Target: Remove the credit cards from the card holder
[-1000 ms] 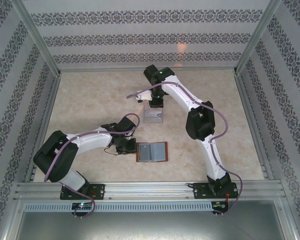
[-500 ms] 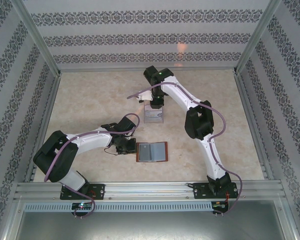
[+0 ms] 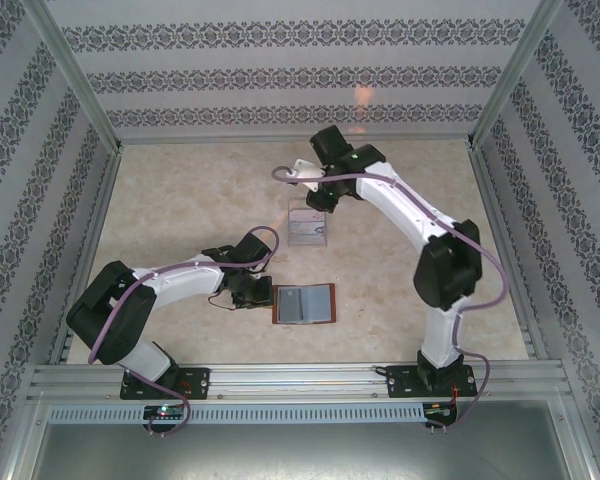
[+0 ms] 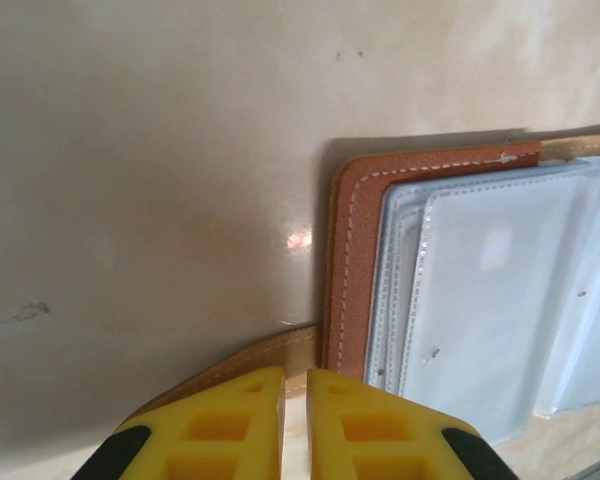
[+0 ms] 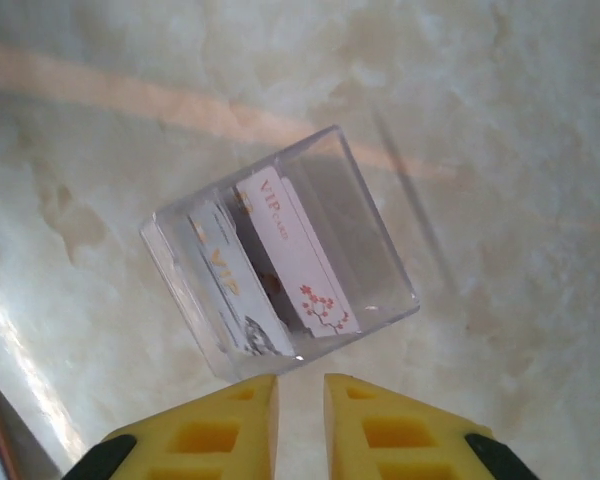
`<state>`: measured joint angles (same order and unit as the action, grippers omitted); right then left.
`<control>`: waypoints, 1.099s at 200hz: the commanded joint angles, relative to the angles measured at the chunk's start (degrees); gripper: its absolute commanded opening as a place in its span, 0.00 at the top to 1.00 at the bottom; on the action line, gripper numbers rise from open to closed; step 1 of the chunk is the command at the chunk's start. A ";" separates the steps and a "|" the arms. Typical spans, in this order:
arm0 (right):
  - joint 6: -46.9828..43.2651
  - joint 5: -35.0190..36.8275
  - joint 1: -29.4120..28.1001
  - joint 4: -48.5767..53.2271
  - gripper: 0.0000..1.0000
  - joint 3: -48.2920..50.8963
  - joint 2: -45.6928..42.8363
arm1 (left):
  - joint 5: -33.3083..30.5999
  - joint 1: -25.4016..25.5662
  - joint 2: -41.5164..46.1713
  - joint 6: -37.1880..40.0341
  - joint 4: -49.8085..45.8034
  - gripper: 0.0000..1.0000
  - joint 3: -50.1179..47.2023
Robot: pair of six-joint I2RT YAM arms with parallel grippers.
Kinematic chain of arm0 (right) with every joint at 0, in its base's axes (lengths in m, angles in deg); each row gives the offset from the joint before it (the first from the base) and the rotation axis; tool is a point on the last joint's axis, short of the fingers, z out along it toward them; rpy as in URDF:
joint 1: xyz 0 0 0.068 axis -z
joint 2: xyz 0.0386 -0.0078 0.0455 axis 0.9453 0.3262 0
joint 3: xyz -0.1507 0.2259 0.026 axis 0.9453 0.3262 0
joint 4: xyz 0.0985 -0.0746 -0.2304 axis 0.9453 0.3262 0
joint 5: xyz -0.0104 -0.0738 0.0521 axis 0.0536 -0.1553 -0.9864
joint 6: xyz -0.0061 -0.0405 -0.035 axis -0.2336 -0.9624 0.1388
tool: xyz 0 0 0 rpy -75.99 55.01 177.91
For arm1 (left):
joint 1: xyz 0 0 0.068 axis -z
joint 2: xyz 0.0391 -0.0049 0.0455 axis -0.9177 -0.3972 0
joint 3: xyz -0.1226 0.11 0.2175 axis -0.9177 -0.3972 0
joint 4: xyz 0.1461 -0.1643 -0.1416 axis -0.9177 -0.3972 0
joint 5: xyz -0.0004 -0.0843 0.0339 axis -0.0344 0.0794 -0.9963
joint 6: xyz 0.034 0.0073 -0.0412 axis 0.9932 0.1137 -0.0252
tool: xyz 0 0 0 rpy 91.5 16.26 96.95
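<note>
The card holder [image 3: 303, 304] lies open on the table, a reddish-brown leather [image 4: 352, 260] wallet with pale clear pockets [image 4: 500, 290] facing up. My left gripper [image 4: 295, 372] sits at its left edge [image 3: 268, 296], shut on the card holder's tan closing tab [image 4: 270, 352]. Two white credit cards [image 5: 290, 255] with "VIP" lettering, the second one [image 5: 225, 280] beside the first, stand inside a clear plastic box [image 3: 307, 226]. My right gripper [image 5: 300, 378] hovers just above and behind that box [image 3: 317, 206], its jaws slightly open with nothing between them.
The clear box [image 5: 375, 250] stands on the beige marbled tabletop [image 3: 180, 200] beyond the wallet. Patterned walls [image 3: 280, 80] and metal rails [image 3: 90, 230] enclose the table on three sides.
The right arm's elbow has swung out to the right and its gripper has risen higher over the clear box, jaws parted. The left arm and the card holder have stayed put.
</note>
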<state>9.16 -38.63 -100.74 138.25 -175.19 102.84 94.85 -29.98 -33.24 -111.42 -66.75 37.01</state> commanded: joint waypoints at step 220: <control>86.43 -8.29 -22.80 -37.17 0.85 49.43 -16.97 | 1.17 -2.65 -0.64 5.27 -0.10 0.87 -2.22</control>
<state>92.19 -45.49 -121.88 103.96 -126.16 82.91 95.46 -31.90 -33.39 -106.70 -67.67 36.18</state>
